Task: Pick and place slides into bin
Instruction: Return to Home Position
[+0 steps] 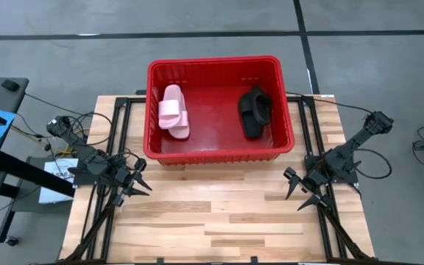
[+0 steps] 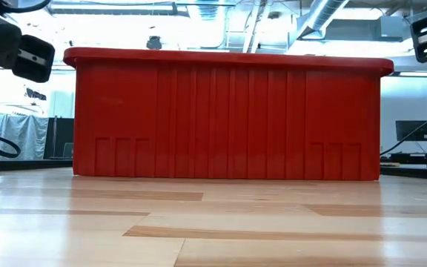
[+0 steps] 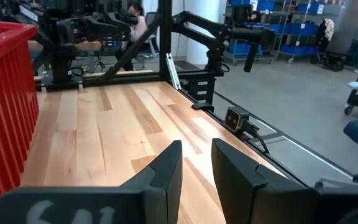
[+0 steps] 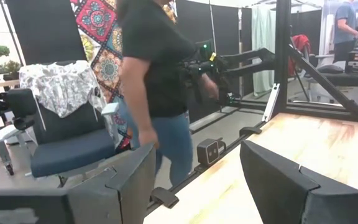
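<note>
The red bin [image 1: 213,63] stands on the far half of the wooden table and fills the low view as a red wall [image 2: 228,119]. Two pairs of slides lie on the bin's floor: a pale pink one [image 1: 174,110] in its left part and a black one [image 1: 255,112] in its right part. My left gripper [image 1: 141,181] hovers near the table's left edge, beside the bin's near left corner. It is open by a narrow gap [image 3: 196,144] with nothing between the fingers. My right gripper [image 1: 294,190] hovers near the right edge, open wide [image 4: 197,149] and empty.
Bare wooden tabletop [image 1: 219,217] lies between the two grippers, in front of the bin. Black frame rails [image 1: 101,213] run along the table's left and right sides. A person [image 4: 157,81] is walking beside the table, next to an office chair [image 4: 67,137].
</note>
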Motion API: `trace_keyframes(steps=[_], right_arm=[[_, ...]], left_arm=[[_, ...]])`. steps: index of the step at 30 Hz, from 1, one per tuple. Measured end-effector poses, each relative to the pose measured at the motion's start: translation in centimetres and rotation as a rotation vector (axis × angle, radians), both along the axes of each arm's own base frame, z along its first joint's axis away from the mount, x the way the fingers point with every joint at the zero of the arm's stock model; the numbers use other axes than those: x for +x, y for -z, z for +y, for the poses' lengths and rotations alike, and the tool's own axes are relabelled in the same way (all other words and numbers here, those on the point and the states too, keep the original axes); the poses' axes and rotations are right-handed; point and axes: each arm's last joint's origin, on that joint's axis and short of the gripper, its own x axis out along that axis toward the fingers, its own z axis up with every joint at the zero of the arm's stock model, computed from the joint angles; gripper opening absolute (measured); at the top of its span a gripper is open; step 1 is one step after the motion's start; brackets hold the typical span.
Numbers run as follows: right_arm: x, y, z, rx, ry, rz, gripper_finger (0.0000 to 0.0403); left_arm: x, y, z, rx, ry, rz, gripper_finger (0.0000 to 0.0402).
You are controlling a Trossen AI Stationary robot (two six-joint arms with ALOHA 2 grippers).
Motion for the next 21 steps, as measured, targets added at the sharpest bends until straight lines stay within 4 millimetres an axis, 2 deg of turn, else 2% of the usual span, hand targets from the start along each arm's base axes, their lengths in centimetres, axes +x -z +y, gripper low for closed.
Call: trace_keyframes(steps=[21], right_arm=[[0.00, 0.02, 0.00, -0.001, 0.000, 0.001, 0.0226]], left_arm=[[0.00, 0.02, 0.00, 0.009, 0.000, -0.001, 0.0077]])
